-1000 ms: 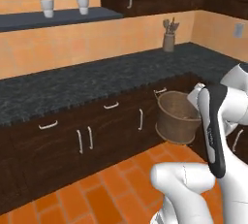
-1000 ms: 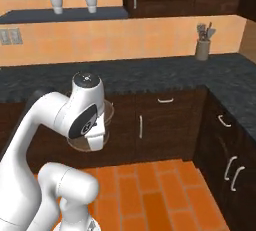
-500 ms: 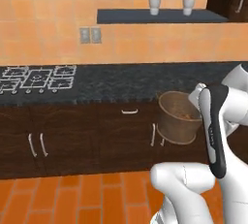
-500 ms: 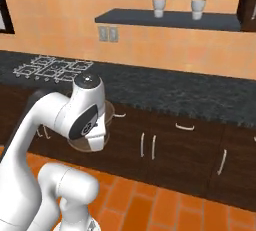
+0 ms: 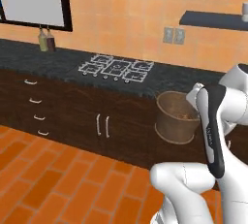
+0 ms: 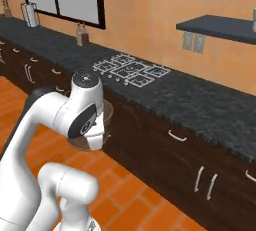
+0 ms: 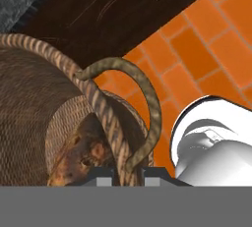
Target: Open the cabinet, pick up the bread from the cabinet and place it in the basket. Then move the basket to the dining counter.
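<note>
Wicker grip: woven brown basket (image 7: 39,118) hangs right at the claw (image 7: 128,174); claw pressed together on the basket's rim beside its small loop handle (image 7: 142,108); bread (image 7: 78,155) lies inside, at the bottom.
Carry: basket (image 5: 177,117) held off the floor, level with the lower cupboard doors (image 5: 101,126); arm (image 6: 82,115) in front of it.
Beyond: black speckled countertop (image 5: 72,65) with the gas hob (image 5: 118,67); two bottles (image 5: 46,40) at the wall; dining counter not seen, so which way it lies cannot be told.
Change: whole scene has slid sideways as the base turns; hob was far left, now central; basket unmoved in the claw.
</note>
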Available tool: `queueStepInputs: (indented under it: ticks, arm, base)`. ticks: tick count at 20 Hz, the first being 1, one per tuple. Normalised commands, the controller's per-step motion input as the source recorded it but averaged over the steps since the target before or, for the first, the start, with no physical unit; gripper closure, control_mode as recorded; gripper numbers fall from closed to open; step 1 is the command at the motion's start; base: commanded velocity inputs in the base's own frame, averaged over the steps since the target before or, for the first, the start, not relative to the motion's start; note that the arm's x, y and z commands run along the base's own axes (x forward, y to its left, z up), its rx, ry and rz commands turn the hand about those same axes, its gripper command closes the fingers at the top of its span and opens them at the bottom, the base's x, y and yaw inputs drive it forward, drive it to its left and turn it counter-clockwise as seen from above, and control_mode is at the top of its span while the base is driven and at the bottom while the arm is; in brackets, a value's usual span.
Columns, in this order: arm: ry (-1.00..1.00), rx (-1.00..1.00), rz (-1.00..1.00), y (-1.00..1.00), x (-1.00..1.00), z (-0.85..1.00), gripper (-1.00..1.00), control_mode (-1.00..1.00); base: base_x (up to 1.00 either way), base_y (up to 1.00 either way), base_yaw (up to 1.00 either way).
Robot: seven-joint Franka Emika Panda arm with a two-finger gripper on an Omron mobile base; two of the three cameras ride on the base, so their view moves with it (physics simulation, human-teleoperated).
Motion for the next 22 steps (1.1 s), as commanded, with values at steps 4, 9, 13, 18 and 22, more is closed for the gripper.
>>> queueStepInputs:
  ticks: [4,9,13,18,22]
  arm:
    - [0.0,0.0,0.0,0.0,0.0,0.0,1.0,1.0]
    - [0.0,0.0,0.0,0.0,0.0,0.0,1.0,1.0]
    - [0.0,0.0,0.0,0.0,0.0,0.0,1.0,1.0]
    - [0.0,0.0,0.0,0.0,0.0,0.0,1.0,1.0]
    - [0.0,0.0,0.0,0.0,0.0,0.0,1.0,1.0]
  base:
    - [0.2,-0.14,0.69]
    - [0.02,-0.52,0.57]
    - [0.32,-0.21,0.66]
    - [0.39,-0.36,0.53]
    - [0.66,0.0,0.51]
